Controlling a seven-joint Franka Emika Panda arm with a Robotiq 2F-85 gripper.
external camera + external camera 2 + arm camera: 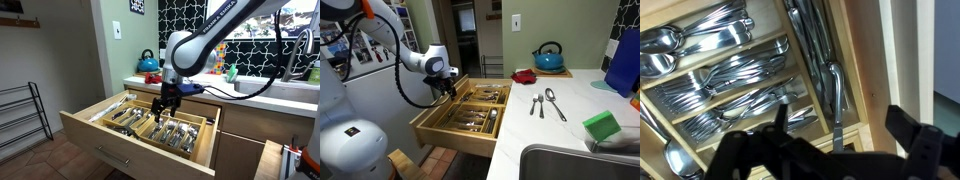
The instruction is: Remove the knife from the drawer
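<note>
The wooden drawer (120, 147) is pulled wide open and is full of shiny cutlery. In the wrist view, wood strips split it into parts. Spoons (690, 40) lie in the top left part. Forks (730, 90) lie in the parts below them. Long knives (820, 45) lie in the narrow part by the drawer's side wall. One knife (837, 95) stands tilted up on its edge there, silver and thin, close beside the others. The gripper (837, 120) hangs over this knife part with its two black fingers (780, 118) spread apart, and it holds nothing. A blue kettle (548, 56) sits on the counter (570, 110).
</note>
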